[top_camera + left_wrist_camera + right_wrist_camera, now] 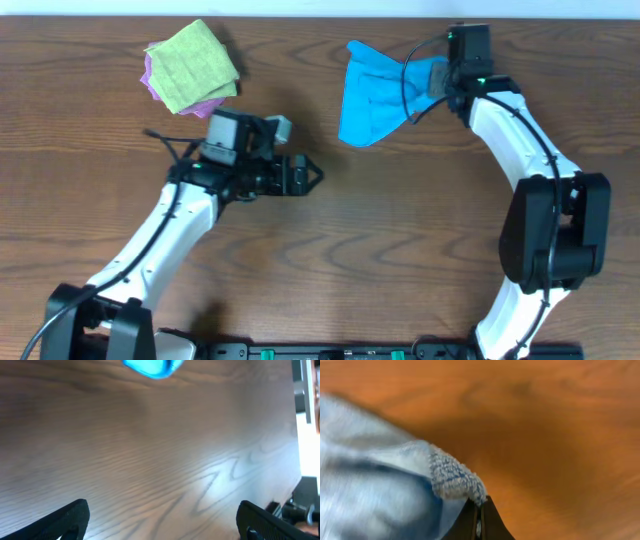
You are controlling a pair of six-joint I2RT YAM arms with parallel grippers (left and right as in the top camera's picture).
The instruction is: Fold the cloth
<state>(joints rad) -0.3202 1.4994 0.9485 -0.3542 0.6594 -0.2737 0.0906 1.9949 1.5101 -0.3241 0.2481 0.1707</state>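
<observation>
Overhead, cloth: the sky-blue cloth (370, 100) lies bunched at the far side of the table (400, 250), right of centre, with one end drawn toward the right gripper (437, 78).
Overhead, right gripper: sits at the cloth's right edge, apparently pinching it so that end can be carried over for a fold.
Overhead, left gripper (312, 176): near the table's middle, well apart from the cloth, pointing right, with nothing in it.
Overhead, other cloths: a light green cloth (193, 62) lies on a purple cloth (212, 103) at the far left, away from the work.
Left wrist, fingers (70, 517): spread wide over bare table, holding nothing. The cloth (150, 367) shows only as a blue patch at the top edge, ahead of the gripper.
Right wrist, jaws: pressed together on a fleecy corner of the cloth (395, 485), which trails away to the left. Its shadow suggests the corner is lifted off the table.
Step in hand: probably raising one corner. The left arm seems placed either to wait or to take the opposite corner.
</observation>
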